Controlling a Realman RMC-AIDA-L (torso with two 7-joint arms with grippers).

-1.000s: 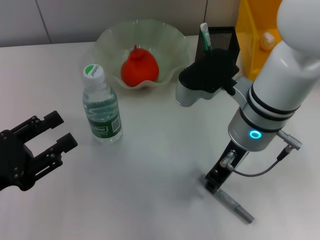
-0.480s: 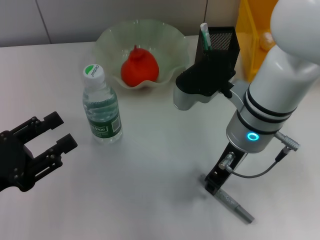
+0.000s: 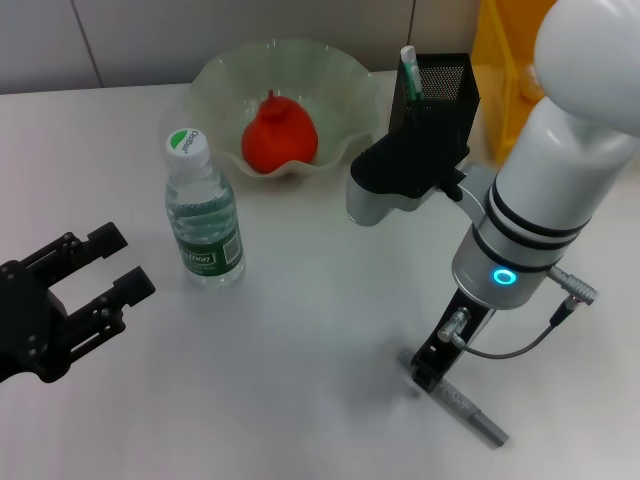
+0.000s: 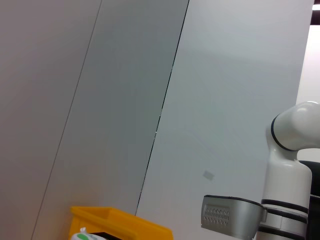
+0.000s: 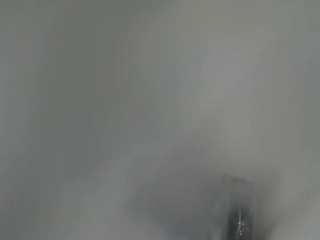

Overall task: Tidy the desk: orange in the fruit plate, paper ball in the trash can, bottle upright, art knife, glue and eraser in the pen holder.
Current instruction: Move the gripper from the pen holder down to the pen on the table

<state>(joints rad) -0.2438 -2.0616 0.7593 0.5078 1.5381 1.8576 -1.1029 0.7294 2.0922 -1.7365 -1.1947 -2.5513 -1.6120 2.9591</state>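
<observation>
One item left to tidy on the white table (image 3: 300,330): art-knife pickup in hand.
Head view: right gripper (image 3: 432,368) is down on the grey slim art knife (image 3: 468,411) near the front edge, finger state cannot tell; left gripper (image 3: 95,280), fingers apart, idles at the left edge. Red-orange orange (image 3: 279,134) sits in the pale green ruffled glass fruit plate (image 3: 220,80); clear green-labelled bottle (image 3: 204,215) upright; black mesh pen holder (image 3: 440,85) toward the back edge.
Left wrist view: yellow plastic trash can (image 4: 120,223), wall.
Right wrist view: knife tip only.
Next, judged: secure grasp, lift, carry to holder.
</observation>
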